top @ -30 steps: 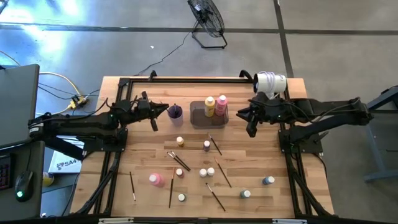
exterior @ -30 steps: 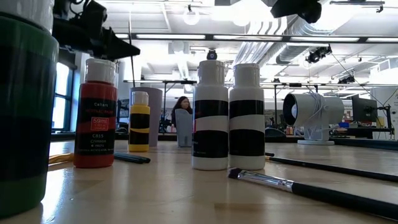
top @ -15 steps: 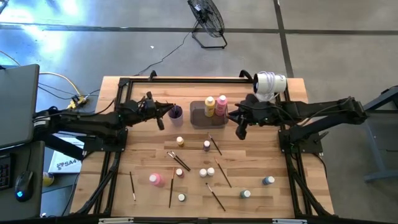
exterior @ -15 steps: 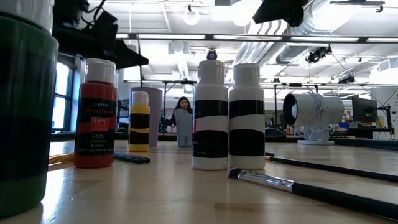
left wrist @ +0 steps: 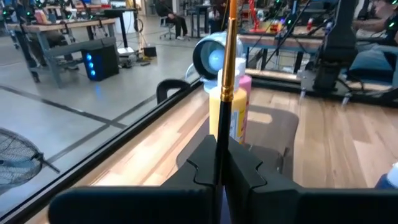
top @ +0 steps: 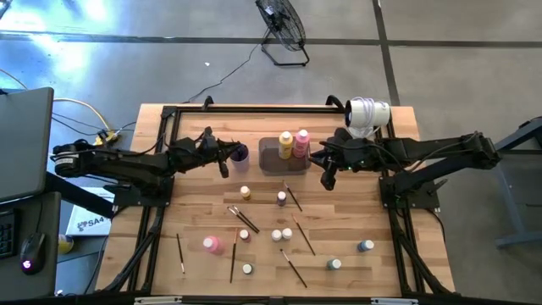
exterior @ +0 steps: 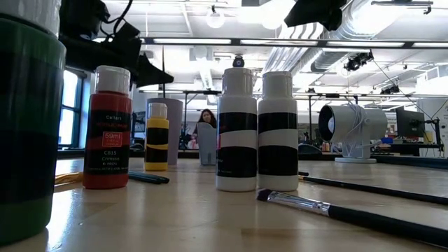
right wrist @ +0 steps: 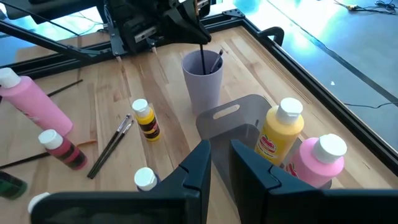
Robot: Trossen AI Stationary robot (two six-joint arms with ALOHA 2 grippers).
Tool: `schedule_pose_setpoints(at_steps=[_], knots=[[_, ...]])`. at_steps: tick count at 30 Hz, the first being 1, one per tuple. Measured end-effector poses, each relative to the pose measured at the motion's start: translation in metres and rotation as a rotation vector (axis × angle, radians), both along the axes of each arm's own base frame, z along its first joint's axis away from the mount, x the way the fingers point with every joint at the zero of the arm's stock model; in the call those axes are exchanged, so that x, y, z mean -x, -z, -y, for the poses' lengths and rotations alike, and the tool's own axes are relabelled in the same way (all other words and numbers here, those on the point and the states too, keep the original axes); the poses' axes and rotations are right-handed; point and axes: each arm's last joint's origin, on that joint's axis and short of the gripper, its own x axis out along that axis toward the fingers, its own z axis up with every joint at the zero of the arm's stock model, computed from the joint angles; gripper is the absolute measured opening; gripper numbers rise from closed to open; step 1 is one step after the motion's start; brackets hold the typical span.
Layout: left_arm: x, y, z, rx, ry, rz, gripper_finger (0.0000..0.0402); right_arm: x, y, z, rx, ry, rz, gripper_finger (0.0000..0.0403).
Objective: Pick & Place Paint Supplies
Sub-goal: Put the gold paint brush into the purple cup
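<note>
My left gripper [top: 224, 159] is shut on a thin paintbrush [left wrist: 225, 74] and stands just left of the small purple cup [top: 240, 153]. The brush is upright, and its lower end is inside the cup [right wrist: 204, 84], beside another brush [right wrist: 216, 61] that leans in it. The dark grey tray [top: 273, 161] holds a yellow bottle [top: 286, 144] and a pink bottle [top: 302, 142], both upright. My right gripper [top: 327, 176] hovers right of the tray with a narrow gap between its fingers [right wrist: 221, 163] and nothing in it. My left gripper pinches the brush's dark handle [left wrist: 218, 163] between its two fingers. The fingers come level from the table's left and lie across the brush. The brush stands upright, its gold upper part above the fingers and its lower shaft [right wrist: 203, 59] reaching down into the purple cup.
Small bottles and loose brushes lie scattered over the table's near half, among them a pink bottle [top: 212, 244] and brushes [top: 244, 219] [top: 293, 267]. A white lamp-like device [top: 368, 112] stands at the far right. A black frame rail [top: 254, 108] runs along the far edge.
My left gripper has moved toward the table's right and down to the purple cup, carrying the upright brush, whose lower end now sits in the cup. My right gripper shifted toward the tray early on, then held still.
</note>
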Motion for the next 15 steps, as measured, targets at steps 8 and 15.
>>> schedule_pose_setpoints(at_steps=[8,15], knots=[[0.0002,0.0037,-0.0004,0.04,-0.018,-0.02,0.0045,0.0,0.0,0.0,-0.001,0.0,0.0,0.0048],[0.0005,0.0037,-0.0011,0.07,-0.048,-0.005,0.0111,0.0,0.0,0.0,-0.001,0.0,0.0,0.0048]])
